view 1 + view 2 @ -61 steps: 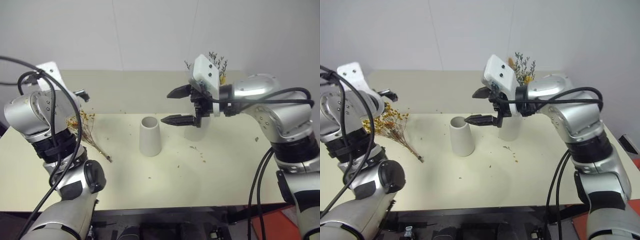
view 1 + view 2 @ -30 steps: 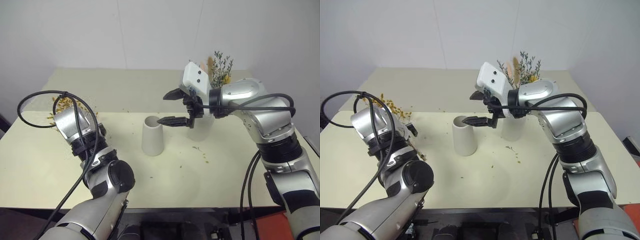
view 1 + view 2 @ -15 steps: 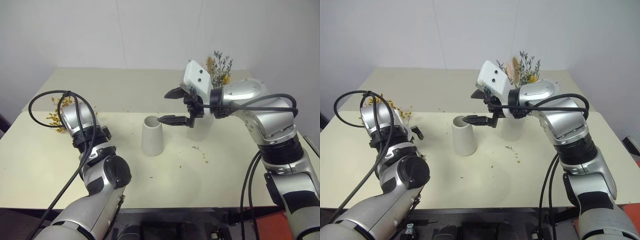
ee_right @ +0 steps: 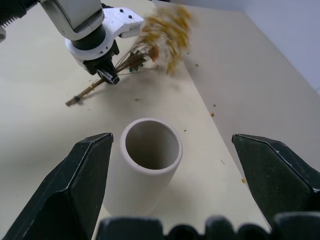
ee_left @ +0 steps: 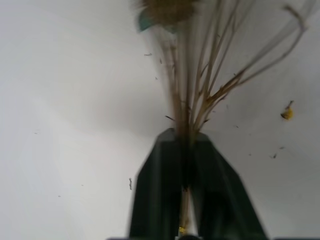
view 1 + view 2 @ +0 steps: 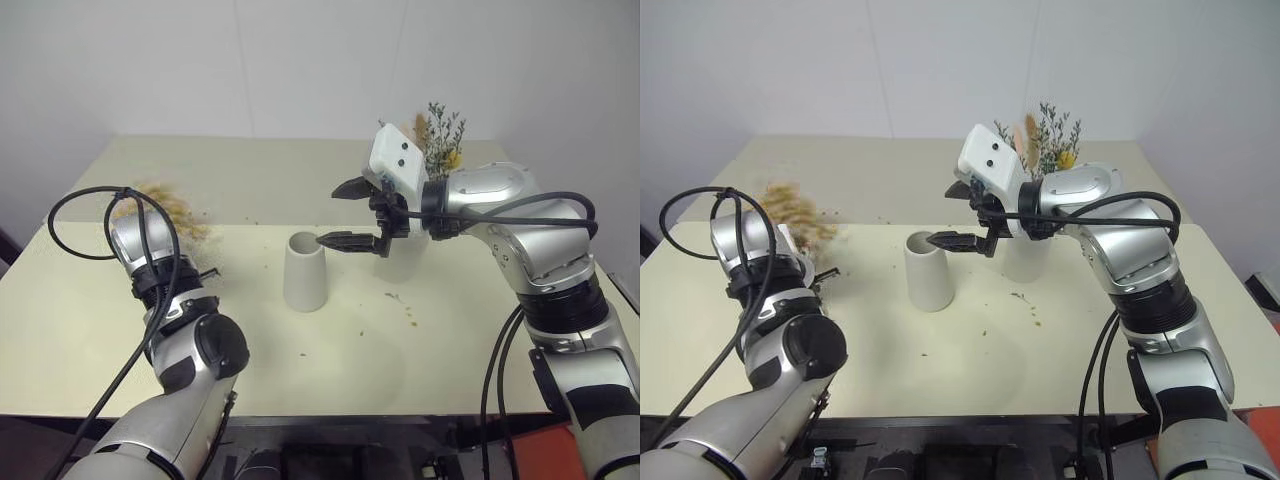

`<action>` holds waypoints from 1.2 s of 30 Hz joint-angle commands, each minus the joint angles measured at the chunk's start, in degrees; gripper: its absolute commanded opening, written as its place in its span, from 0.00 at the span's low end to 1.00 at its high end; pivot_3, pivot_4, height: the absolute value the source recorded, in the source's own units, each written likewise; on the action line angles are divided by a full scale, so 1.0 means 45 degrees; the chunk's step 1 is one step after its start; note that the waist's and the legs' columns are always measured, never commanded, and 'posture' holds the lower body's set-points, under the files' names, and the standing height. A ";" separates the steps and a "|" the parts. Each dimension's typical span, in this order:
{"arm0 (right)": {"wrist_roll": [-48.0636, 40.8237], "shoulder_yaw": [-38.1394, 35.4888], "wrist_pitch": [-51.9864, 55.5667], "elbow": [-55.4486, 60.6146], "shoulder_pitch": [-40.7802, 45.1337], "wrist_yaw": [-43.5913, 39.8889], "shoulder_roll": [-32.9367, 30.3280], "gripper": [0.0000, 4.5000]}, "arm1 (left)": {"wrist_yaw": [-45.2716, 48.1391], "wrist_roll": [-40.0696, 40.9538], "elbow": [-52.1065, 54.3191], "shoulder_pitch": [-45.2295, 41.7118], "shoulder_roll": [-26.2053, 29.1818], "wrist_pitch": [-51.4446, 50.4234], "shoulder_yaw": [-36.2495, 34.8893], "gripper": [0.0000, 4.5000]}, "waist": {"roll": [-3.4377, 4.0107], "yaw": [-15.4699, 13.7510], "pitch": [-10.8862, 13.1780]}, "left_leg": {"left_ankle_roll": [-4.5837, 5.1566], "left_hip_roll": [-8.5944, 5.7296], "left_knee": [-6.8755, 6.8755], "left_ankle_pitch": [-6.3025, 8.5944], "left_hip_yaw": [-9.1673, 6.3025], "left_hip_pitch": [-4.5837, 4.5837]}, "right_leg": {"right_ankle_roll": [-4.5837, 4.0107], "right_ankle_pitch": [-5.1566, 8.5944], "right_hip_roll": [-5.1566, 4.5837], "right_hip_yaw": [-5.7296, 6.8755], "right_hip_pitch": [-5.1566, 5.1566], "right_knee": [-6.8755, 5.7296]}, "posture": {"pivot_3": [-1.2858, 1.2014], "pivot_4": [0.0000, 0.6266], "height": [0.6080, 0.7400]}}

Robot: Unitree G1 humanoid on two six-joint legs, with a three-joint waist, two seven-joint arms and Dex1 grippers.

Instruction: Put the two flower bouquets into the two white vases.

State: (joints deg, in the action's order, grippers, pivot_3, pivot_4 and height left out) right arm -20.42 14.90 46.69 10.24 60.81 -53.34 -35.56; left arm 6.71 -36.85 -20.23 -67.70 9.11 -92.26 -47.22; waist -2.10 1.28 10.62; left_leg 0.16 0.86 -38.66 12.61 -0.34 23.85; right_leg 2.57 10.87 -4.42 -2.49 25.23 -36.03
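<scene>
From the head cameras I see my right gripper gaping wide and empty above the cone vase, from the left wrist my left gripper clamped on the yellow bouquet stems (blurred), which in the right wrist view lie on the table.

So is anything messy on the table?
Yes. Little yellow-brown crumbs shed by the dried flowers are scattered on the table, mostly in front of the two white vases. The yellow bouquet is not in a vase yet.
</scene>
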 commanded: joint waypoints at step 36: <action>-0.2523 -0.3863 0.4890 0.5935 -0.3400 0.2745 -0.0937 1.00 | 1.1697 1.4914 0.2458 0.1763 0.4508 0.7868 0.4953 0.00 | 0.0000 -0.0078 0.0000 | 0.0001 0.0006 -0.0021 -0.0005 0.0004 -0.0004 | -0.0005 0.0001 0.0004 -0.0003 -0.0022 0.0011 | 0.52 0.24 1.00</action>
State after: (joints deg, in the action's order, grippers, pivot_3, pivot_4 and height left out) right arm -30.24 0.92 65.91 33.34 46.07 -43.25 -39.41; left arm 55.35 27.63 -6.34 -58.90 28.14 -60.15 -25.97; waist -2.10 0.92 10.62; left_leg 0.17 0.89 -38.77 12.59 -0.31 23.82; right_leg 2.55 10.88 -4.40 -2.49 25.11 -35.98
